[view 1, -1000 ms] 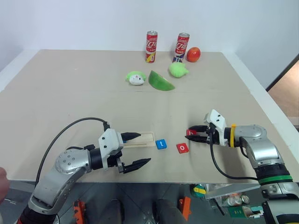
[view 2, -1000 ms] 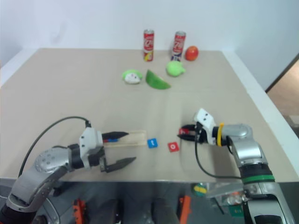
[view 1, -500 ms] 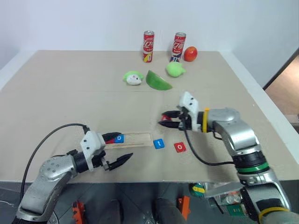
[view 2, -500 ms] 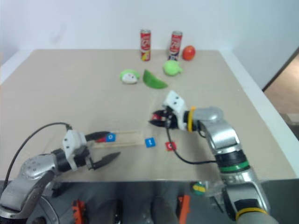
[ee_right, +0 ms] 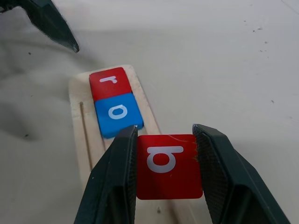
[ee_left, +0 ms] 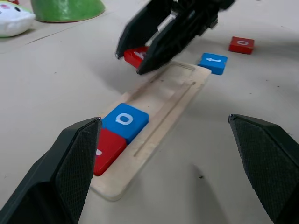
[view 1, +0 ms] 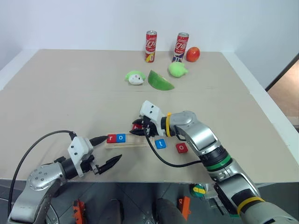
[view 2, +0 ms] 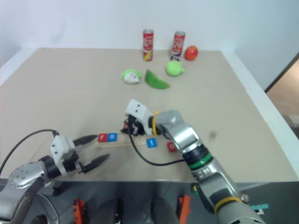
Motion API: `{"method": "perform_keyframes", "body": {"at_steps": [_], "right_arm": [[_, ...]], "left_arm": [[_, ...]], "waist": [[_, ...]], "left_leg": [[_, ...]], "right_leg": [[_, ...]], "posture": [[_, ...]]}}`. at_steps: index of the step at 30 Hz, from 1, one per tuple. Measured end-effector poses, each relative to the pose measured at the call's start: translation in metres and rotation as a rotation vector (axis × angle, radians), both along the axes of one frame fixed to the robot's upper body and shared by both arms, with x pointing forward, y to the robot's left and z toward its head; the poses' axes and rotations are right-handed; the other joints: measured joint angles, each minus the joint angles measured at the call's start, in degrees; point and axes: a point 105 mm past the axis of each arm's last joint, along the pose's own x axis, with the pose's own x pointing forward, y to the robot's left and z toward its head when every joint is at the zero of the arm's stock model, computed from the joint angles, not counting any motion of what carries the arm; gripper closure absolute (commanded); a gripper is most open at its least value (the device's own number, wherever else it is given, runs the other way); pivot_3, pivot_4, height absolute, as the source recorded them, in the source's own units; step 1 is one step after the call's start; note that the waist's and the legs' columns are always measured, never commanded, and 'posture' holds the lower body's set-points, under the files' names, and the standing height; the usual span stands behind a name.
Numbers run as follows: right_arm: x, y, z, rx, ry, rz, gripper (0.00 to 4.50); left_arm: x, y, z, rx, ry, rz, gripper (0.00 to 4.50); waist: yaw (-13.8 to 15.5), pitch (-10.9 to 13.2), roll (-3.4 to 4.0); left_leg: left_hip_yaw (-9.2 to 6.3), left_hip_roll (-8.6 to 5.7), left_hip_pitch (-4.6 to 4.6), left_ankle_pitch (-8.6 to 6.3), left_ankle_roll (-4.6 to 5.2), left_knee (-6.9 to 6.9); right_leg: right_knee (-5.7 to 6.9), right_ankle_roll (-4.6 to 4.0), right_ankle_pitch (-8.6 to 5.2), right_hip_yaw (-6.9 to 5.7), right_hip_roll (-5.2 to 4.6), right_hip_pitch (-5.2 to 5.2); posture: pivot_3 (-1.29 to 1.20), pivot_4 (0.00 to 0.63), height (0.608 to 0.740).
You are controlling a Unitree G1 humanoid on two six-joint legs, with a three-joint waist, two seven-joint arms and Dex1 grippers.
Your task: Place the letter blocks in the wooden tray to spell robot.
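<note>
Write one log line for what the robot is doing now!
right gripper: shut on red b block above tray | left gripper: open | in tray: r block, o block

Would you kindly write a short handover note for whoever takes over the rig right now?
Right gripper: shut on the red b block, held over the wooden tray, next to the blue o.
Left gripper: open, holding nothing, near the tray's left end.
Done: red r block and blue o block sit side by side at the tray's left end.
Left: set b in third place, then add the red o block and the blue t block, both lying on the table right of the tray.
</note>
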Motion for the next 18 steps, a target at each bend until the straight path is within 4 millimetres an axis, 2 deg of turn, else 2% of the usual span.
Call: {"method": "perform_keyframes", "body": {"at_steps": [9,18], "right_arm": [[-0.008,0.012,0.001,0.014,0.009,0.077,2.92],[-0.01,0.015,-0.012,-0.016,0.021,0.121,2.92]], "left_arm": [[-0.002,-0.004,0.002,-0.065,0.053,-0.019,0.0],[-0.001,-0.003,0.004,-0.104,0.098,0.008,0.0]], "waist": [[-0.02,0.0,0.0],[-0.02,0.0,0.0]], "left_leg": [[-0.04,0.02,0.0,0.0,0.0,-0.05],[-0.06,0.03,0.0,0.0,0.0,-0.04]], "right_leg": [[0.0,-0.03,-0.03,-0.05,0.02,-0.01],[0.0,-0.07,-0.02,-0.09,0.03,-0.01]], "posture": [[0.0,0.15,0.74],[0.0,0.15,0.74]]}}
